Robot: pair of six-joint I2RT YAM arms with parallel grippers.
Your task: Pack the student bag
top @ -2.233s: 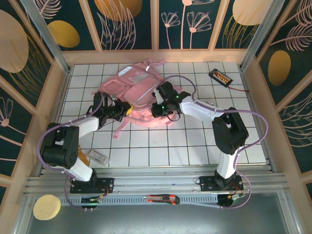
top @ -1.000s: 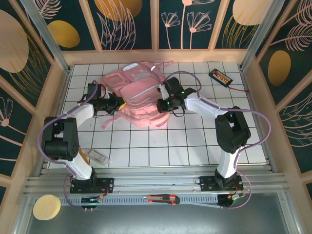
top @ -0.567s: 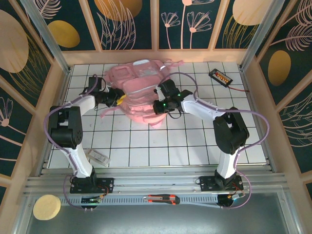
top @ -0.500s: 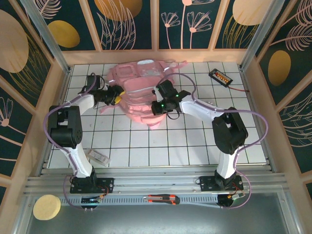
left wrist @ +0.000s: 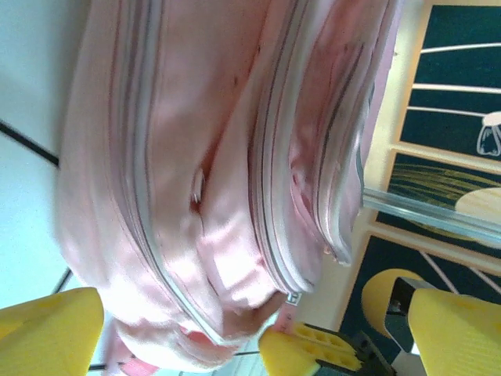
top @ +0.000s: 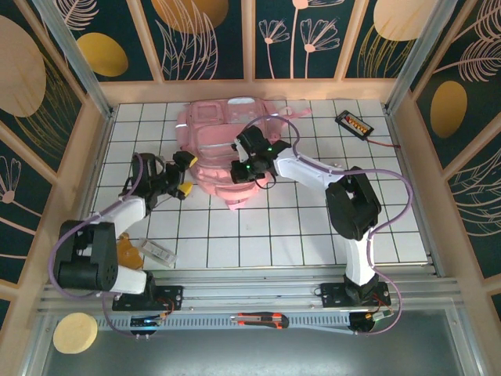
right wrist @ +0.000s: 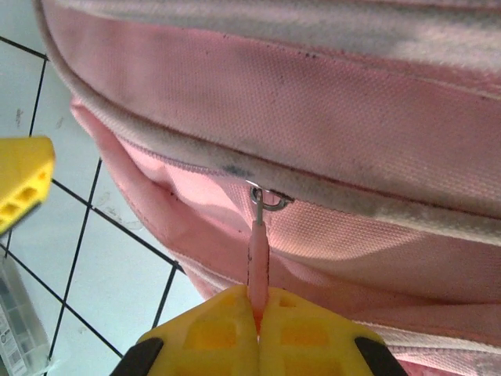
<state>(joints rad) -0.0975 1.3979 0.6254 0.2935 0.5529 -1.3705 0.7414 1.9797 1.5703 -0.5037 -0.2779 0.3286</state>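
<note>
- Since half a second ago, the left gripper (top: 185, 174) has let go of the student bag (top: 210, 129) and drawn back toward the near left. Its yellow fingers now stand spread wide, with nothing between them.
- Nearest, on the metal rail in front of the arm bases, lies an orange-and-black utility knife (top: 262, 319). A round tan disc (top: 75, 332) sits at the rail's left end. No writing can be read on either.
- On the white tiled table (top: 258, 235), just beside the left arm's base, a small clear case (top: 159, 251) lies flat. Any label on it is too small to read.
- Mid-table, the released left gripper hovers just beside the bag's left edge. Its wrist view looks along the bag's zippered seams.
- The right gripper (right wrist: 258, 317) is clenched on a slim pink zipper pull (right wrist: 257, 258) hanging from a metal ring on the bag's side.
- The pink bag sits bunched at the far middle of the table, its top close to the back wall.
- At the far right, a black device (top: 354, 122) with orange markings and a red lead lies well apart from the bag. Its print is illegible.
</note>
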